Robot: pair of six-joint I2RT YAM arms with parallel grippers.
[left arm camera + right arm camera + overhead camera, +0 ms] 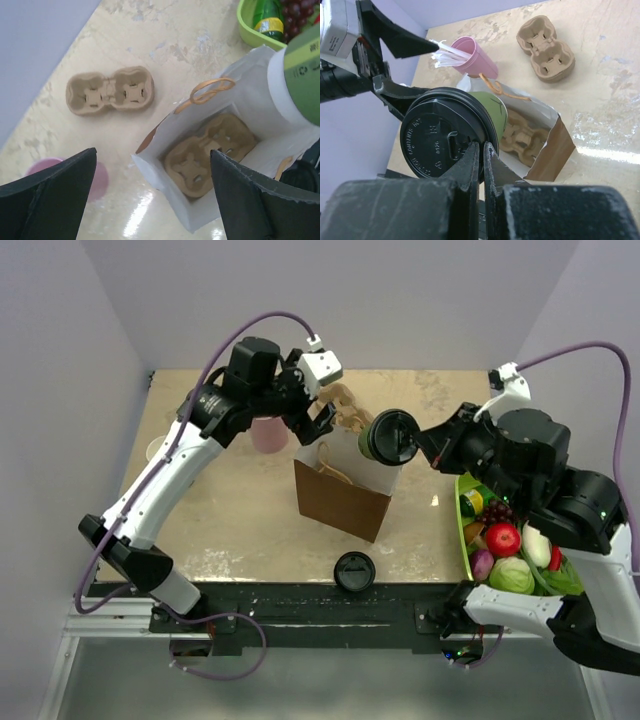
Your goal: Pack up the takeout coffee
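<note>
- The beige, marbled surface (230,510) carries everything; both arms reach over it from its near edge.
- The left arm (170,475) stretches toward the far middle. Its jaws are spread wide and hold nothing, hanging above the bag's open mouth.
- The right arm (540,470) reaches in from the right. Its jaws are pressed together on the rim of the black lid, pinching the takeout coffee (445,137).
- A paper bag (340,500), brown outside and white inside, stands upright and open at the middle of the surface, with tan handles at its mouth.
- A lime-green tray (462,530) lies at the right edge, well apart from the bag, holding a green bottle, dark grapes, a red round fruit and a pale green cabbage.
- A pink tumbler (268,433) stands beyond the bag on the left, with thin white strips poking out of its top.
- One pulp cup carrier (110,92) lies flat on the surface behind the bag; a second carrier (210,150) lies at the bottom of the bag.
- The takeout coffee, olive-green with its lid on, is tipped on its side in the air just over the bag's right rim, lid facing the right wrist. It is not inside the bag.
- A loose black lid (354,570) lies near the front edge, just in front of the bag.
</note>
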